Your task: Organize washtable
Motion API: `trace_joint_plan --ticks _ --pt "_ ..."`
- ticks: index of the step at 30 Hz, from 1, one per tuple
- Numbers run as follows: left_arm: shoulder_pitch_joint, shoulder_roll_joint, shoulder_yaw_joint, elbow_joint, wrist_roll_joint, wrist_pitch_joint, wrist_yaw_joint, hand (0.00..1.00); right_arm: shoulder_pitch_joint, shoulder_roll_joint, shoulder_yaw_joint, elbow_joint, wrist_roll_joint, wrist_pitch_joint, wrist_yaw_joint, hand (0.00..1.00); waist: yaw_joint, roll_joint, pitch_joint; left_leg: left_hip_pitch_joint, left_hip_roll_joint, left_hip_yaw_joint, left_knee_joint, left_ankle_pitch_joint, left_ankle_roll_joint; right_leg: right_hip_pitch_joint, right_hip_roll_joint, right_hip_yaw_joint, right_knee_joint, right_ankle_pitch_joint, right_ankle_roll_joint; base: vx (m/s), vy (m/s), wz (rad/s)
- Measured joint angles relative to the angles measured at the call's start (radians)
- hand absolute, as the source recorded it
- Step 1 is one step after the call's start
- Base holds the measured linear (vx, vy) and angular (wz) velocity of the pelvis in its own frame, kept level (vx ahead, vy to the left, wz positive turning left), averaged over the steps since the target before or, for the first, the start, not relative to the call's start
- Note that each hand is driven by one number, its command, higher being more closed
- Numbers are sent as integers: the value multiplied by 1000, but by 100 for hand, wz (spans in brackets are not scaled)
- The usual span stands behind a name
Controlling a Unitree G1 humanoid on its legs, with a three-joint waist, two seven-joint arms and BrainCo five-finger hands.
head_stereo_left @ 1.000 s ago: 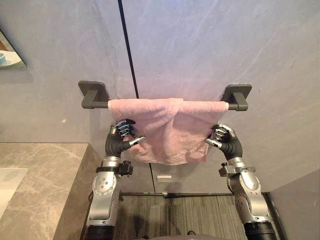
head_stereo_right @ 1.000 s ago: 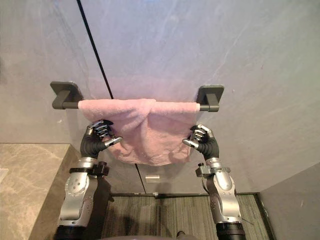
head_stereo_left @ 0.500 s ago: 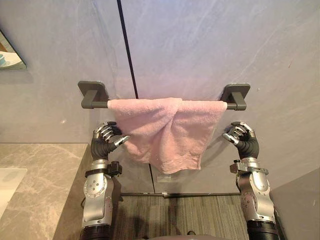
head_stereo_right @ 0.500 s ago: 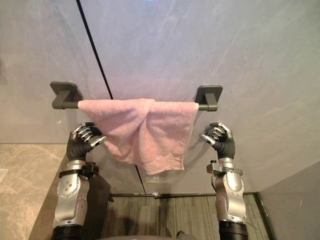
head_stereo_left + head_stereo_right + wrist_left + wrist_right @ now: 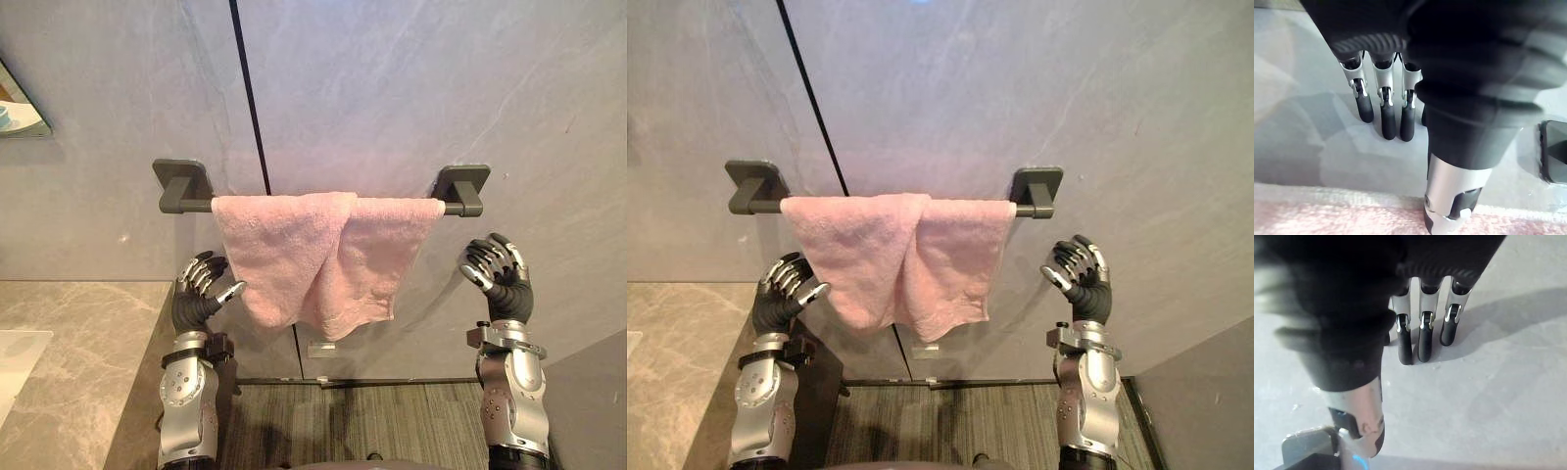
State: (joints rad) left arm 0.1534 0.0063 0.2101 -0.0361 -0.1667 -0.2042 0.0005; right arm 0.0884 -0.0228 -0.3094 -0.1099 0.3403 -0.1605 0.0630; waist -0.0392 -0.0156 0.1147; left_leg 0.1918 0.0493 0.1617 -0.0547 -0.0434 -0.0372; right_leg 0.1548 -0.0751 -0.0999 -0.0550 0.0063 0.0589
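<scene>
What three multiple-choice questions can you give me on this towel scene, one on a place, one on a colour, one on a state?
1. Where is the towel?
A. Draped over the towel bar
B. On the countertop
C. On the floor

2. What colour is the towel?
A. White
B. Pink
C. Blue

3. How are the hands?
A. Both clutching the towel
B. Both curled into fists
C. Both open, gripping nothing

Answers:
1 A, it hangs over the dark bar.
2 B, the cloth is plainly pink.
3 C, the left hand and right hand flank the towel with fingers spread.
</scene>
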Motion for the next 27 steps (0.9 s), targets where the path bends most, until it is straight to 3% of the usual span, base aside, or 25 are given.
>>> trace_joint_plan --ticks 6,17,27 --pt "90 -7 -1 -1 0 0 -8 0 94 18 -18 -90 -44 -16 -2 0 1 0 0 4 3 6 -2 -1 -1 -2 1 5 0 -1 0 0 0 -1" --pt "182 -42 -3 66 1 4 -66 0 297 18 -24 -114 -265 -10 2 0 16 -1 -4 -4 18 28 39 -32 -3 -4 -9 -6 55 -40 6 -12 -7 0" --pt "222 -40 -3 308 59 43 -64 0 324 15 16 234 -346 16 -5 0 31 -3 -33 -9 24 39 76 -63 -7 -21 -12 -6 101 -73 6 -5 -7 0"
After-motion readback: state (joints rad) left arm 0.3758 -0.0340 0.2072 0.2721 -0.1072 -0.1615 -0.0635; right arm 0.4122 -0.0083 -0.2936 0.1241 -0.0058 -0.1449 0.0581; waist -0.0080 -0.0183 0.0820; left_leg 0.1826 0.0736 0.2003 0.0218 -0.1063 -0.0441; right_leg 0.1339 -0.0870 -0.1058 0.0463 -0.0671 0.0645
